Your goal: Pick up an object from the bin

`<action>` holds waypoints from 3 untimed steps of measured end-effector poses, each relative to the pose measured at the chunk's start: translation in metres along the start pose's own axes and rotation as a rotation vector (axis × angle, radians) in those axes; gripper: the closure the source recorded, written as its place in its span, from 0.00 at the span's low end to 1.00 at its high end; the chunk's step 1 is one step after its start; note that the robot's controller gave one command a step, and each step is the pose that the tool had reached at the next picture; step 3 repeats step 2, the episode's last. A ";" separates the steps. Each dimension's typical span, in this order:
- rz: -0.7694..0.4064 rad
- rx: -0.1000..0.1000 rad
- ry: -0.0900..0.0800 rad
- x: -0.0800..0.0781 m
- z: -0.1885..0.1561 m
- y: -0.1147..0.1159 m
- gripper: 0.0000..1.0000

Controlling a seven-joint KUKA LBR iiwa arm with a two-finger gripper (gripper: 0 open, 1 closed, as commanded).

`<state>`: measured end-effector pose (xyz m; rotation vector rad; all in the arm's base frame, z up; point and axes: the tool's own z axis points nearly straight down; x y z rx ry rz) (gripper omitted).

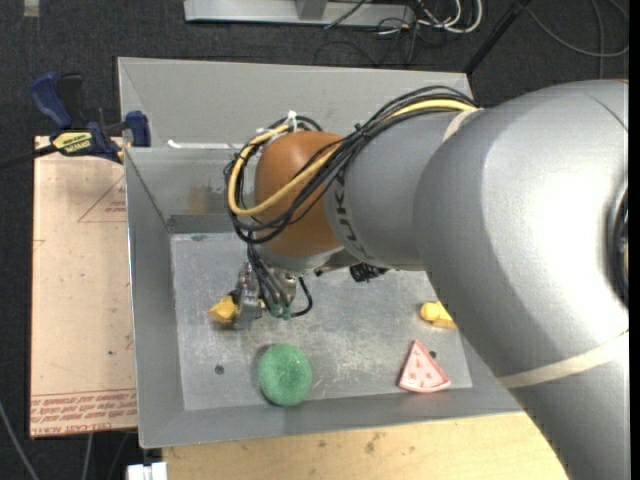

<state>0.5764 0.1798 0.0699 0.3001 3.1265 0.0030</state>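
The end effector (258, 303) sits low over the left of the bin (150, 268), just beside a small yellow piece (224, 311) — whether it is spread or pinching cannot be told. A green ball (285, 373) lies near; a pink wedge (423, 368) and a second yellow piece (435, 314) lie well apart on the right.

The bin (340, 358) is coloured grey, its floor speckled pale. A green ball (285, 373) is seen at six o'clock, a pink wedge (423, 369) dotted dark at four, a yellow lump (224, 311) at nine, a yellow chunk (435, 314) at three. The wrist cover (295, 193) is coloured orange.
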 end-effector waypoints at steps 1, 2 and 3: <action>0.001 0.000 0.000 0.000 0.000 0.000 1.00; -0.030 -0.001 -0.004 0.010 -0.152 0.007 1.00; -0.030 -0.001 -0.004 0.010 -0.152 0.007 1.00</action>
